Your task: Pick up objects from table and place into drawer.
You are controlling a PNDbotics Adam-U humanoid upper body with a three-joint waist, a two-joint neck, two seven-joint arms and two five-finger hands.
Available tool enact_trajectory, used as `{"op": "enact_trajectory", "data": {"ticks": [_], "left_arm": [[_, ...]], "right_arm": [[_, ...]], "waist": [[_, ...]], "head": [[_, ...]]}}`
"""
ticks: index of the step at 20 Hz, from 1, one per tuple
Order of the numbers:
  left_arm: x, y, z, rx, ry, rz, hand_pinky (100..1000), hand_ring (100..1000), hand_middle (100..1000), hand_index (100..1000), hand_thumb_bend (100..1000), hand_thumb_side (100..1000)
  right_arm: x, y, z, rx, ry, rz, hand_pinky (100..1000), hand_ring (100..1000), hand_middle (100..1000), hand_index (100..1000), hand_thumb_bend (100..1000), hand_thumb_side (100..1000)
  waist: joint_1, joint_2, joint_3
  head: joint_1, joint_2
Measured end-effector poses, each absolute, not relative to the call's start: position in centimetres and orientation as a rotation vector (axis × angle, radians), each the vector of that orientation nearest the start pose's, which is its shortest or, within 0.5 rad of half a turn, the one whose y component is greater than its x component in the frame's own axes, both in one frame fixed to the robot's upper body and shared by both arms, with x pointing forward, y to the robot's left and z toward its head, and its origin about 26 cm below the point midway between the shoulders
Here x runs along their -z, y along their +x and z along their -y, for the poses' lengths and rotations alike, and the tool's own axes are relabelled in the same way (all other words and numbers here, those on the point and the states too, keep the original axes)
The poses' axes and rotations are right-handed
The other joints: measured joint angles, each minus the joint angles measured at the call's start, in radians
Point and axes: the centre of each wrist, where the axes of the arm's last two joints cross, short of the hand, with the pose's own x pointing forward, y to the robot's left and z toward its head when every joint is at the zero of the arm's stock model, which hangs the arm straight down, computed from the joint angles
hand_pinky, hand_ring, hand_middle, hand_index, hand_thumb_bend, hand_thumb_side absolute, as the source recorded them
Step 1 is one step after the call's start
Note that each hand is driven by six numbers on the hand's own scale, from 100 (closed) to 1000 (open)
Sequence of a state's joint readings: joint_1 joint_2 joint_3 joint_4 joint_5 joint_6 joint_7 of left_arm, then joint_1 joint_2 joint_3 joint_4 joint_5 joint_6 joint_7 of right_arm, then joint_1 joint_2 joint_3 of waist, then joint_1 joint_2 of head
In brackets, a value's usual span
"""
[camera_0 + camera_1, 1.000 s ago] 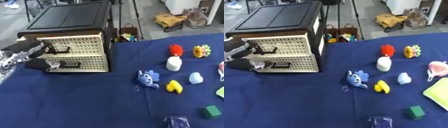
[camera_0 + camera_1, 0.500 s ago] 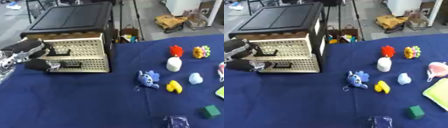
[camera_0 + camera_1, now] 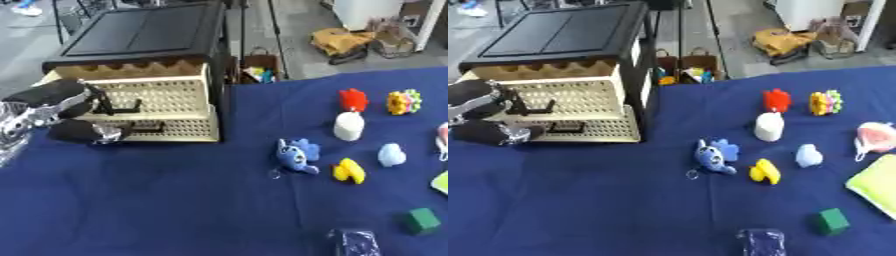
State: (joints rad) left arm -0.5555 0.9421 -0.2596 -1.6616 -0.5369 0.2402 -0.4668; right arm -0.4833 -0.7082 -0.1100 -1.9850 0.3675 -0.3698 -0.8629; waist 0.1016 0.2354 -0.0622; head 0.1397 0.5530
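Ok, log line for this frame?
phase: opening drawer | left hand: fingers curled on top drawer handle | right hand: out of view | toys: untouched on cloth

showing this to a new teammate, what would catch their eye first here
Probably the cream perforated drawer unit with its black top at the far left of the blue table, where the robot's left hand is curled around the top drawer handle. Next, the scatter of bright toys on the right: a blue plush, a yellow duck, a red figure and a green cube.
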Motion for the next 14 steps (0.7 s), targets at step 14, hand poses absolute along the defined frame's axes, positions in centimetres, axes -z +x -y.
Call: {"op": "enact_trajectory", "data": {"ticks": [14], "left_arm": [[-24.87,34.91,-33.22,1.401,0.914,1.225,100,100,100,655,472,703]], "right_arm": [[-31.02,29.55,31.76,-0.151,0.966,-2.846,583,711,675,700,100,1000]], "waist": [[-0.002,-0.016,0.000]], "head": [[-0.001,0.008]]}}
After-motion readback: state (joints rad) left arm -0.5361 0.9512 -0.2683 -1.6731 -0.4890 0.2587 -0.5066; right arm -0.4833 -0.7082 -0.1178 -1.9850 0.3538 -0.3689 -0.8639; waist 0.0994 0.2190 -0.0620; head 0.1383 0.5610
